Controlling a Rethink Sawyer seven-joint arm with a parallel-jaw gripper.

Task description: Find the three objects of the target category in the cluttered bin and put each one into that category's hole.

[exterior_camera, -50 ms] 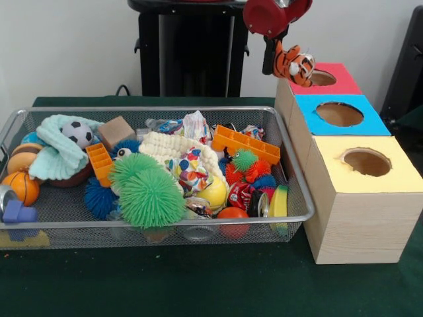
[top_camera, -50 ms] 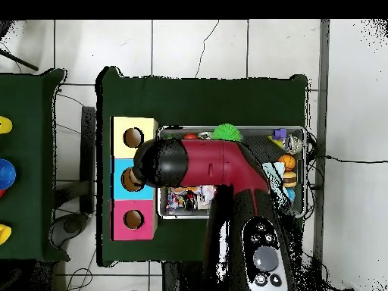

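1. The gripper (exterior_camera, -50 ms: pixel 285 51) hangs from the red arm at the top of the front view, its fingers closed on a tiger plush toy (exterior_camera, -50 ms: pixel 294 65), which dangles in the air, clear of both the bin and the boxes
2. In the front view the toy sits just beside the left edge of the red-topped box (exterior_camera, -50 ms: pixel 337 84), close to its hole (exterior_camera, -50 ms: pixel 322 78) but not squarely over it; the toy's body hangs roughly upright, head lowest
3. The relation that matters: in that view the hole lies to the right of and below the toy, so I judge the drop calls for a small shift toward the hole's centre before release
4. The blue-topped box (exterior_camera, -50 ms: pixel 344 122) and the yellow-topped box (exterior_camera, -50 ms: pixel 377 181) stand in a row with the red one, touching, along the right side of the wire bin (exterior_camera, -50 ms: pixel 301 218)
5. In the overhead view the arm's black wrist covers only an edge of the blue box's hole, so the toy and fingers are hidden there
6. The bin holds a green spiky ball (exterior_camera, -50 ms: pixel 151 195), an orange block (exterior_camera, -50 ms: pixel 246 143), a small soccer ball (exterior_camera, -50 ms: pixel 79 133) and more; whether other plush animals remain I cannot tell
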